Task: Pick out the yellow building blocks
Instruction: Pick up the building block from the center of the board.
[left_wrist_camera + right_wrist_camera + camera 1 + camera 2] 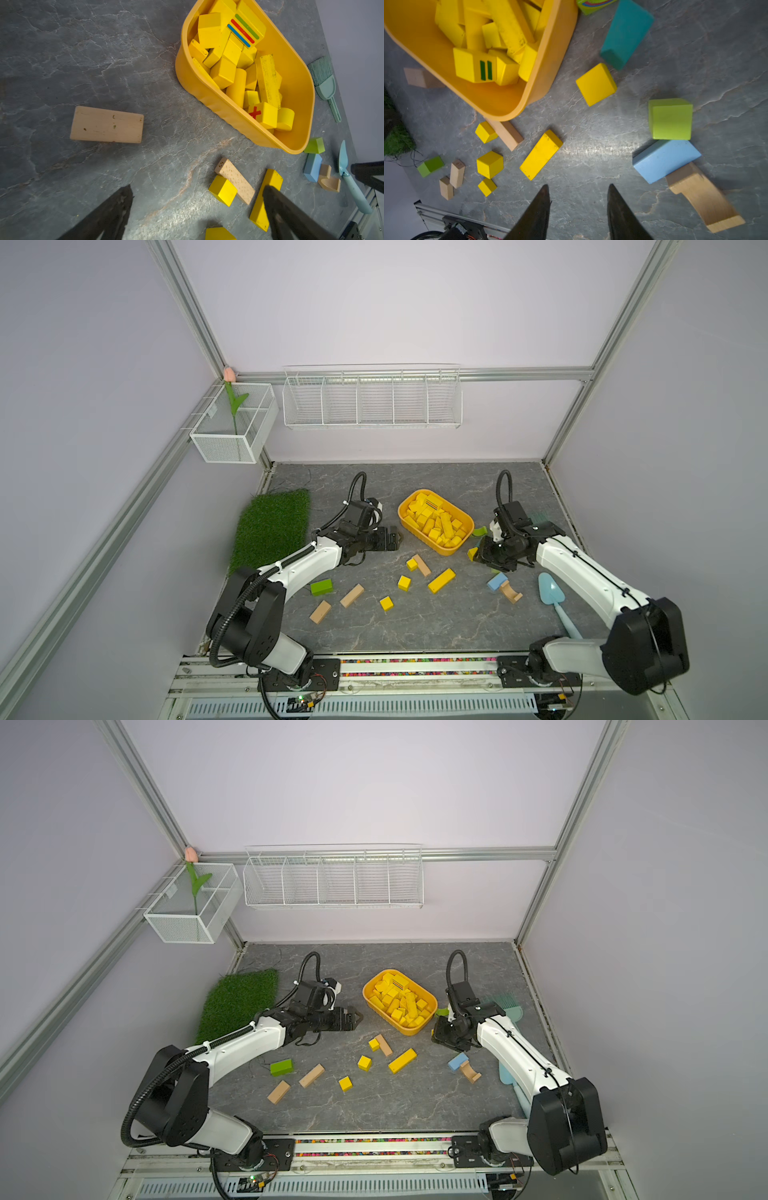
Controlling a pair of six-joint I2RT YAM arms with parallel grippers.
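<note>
Right pincer (478, 556), in a top view: low over the table, just beside the end of the large yellow-orange oval plastic tub (459, 509) nearest its own arm, fingers hidden under the wrist there. Left pincer (394, 537): near the tub's opposite long wall, pointing at it. Inside the tub, a heap of most of the small bright yellow painted wooden blocks (432, 522). Loose in front of the tub, three cubes and a long yellow wooden bar (441, 580), plus a yellow wooden cube (472, 552) right by the right pincer

From the left wrist: fingers (291, 218) spread wide, nothing between them, well short of the tub

From the right wrist: fingers (539, 212) partly apart with only bare table between, so empty. Ahead of them the same yellow wooden cube (596, 84), just beside the tub's rounded end, with a teal wooden block (627, 31) also near that end

Probably lining up on that cube. Widen first, turn the wrist to meet two flat faces of the skewed cube, drop straight, stay off the tub wall, then lift over the rim and release above the heap

Pose: right forearm reaching toward the tub, wrist bent down; left forearm stretched toward the tub, wrist tilted down
</note>
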